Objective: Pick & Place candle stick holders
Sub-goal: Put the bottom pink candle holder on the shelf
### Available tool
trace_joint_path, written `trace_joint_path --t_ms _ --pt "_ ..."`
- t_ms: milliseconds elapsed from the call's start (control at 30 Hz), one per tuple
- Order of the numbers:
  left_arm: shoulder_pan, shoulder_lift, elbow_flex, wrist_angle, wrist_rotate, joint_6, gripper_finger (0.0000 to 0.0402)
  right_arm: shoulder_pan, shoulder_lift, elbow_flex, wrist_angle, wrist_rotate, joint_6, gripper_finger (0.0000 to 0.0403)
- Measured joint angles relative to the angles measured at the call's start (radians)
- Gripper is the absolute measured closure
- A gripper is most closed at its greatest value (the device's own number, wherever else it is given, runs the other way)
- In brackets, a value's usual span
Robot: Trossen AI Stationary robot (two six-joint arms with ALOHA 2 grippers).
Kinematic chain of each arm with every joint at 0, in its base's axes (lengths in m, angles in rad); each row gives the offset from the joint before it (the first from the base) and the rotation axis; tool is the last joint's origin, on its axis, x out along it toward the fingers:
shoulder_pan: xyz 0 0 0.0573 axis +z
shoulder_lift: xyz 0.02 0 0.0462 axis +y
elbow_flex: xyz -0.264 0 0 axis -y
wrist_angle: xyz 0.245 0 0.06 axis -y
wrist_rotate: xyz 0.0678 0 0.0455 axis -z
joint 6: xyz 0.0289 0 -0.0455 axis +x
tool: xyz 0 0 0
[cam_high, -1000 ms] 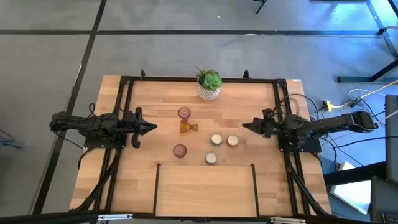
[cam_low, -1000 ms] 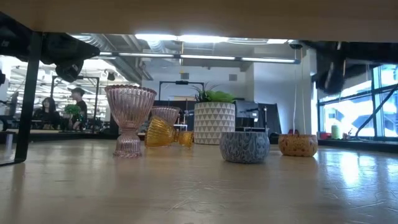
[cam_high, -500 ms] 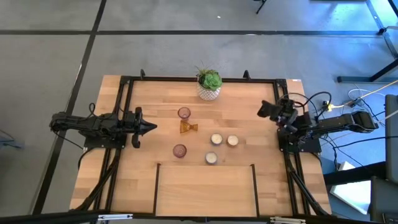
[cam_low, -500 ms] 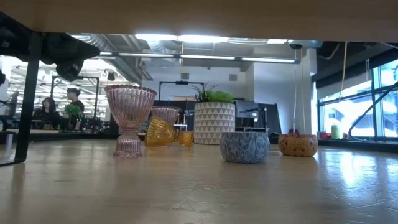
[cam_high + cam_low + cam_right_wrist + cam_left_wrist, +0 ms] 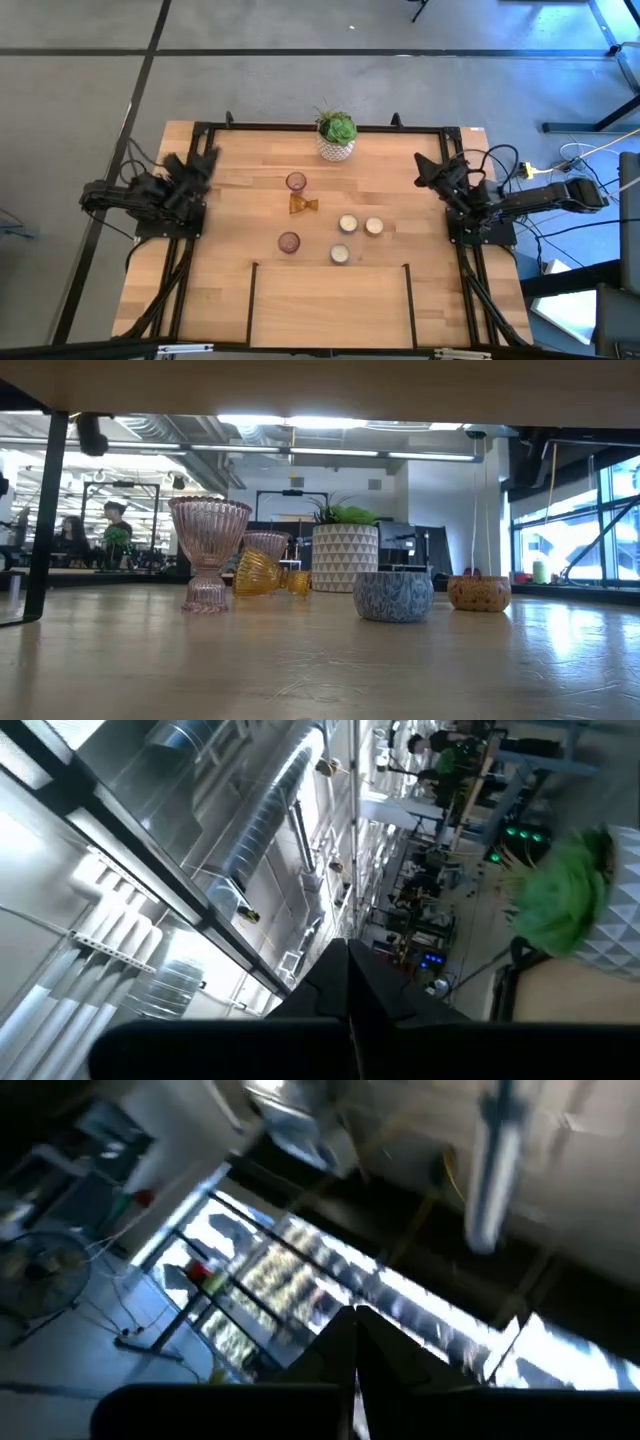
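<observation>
We see the six candle stick holders point(image 5: 318, 223) clustered mid-table, near the potted plant point(image 5: 337, 135) at the far edge. Our left gripper point(image 5: 207, 157) and right gripper point(image 5: 421, 163) sit at opposite sides, both closed, holding nothing.

1. An open-plan robotics lab or tech workspace: a pale wooden worktop point(image 5: 320, 290) edged by a black metal frame point(image 5: 320, 127) stands on a grey concrete floor point(image 5: 300, 85).
2. Ahead of the right arm's fingers point(image 5: 347, 982) run exposed silver ceiling ducts point(image 5: 265, 810) and racks with green indicator lights point(image 5: 520, 832).
3. The low view shows tall windows point(image 5: 560, 530), strip lighting point(image 5: 340, 422) and people point(image 5: 115, 525) at distant desks.
4. Loose cables point(image 5: 545, 165) lie beside the worktop.
</observation>
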Motion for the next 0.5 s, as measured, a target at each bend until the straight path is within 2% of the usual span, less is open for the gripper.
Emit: trace_joint_path --t_ms 33,100,267,400,500 --pt "0.000 0.000 0.001 0.023 -0.049 -0.059 0.0400 0.000 0.006 0.000 -0.003 0.000 0.014 0.0403" --pt "0.000 0.001 0.001 0.019 -0.056 -0.181 0.0400 0.000 0.018 0.000 0.001 0.000 0.024 0.0403" --pt "0.010 0.075 0.001 -0.035 0.238 -0.375 0.0400 -0.005 0.040 0.000 0.001 0.000 0.018 0.0403" --pt "0.025 0.183 0.005 -0.040 0.388 -0.554 0.0400 -0.015 0.051 0.000 0.001 -0.018 -0.002 0.0403" --pt "0.042 0.284 0.060 -0.066 0.497 -0.574 0.0400 -0.021 0.055 0.000 0.005 -0.046 0.001 0.0403"
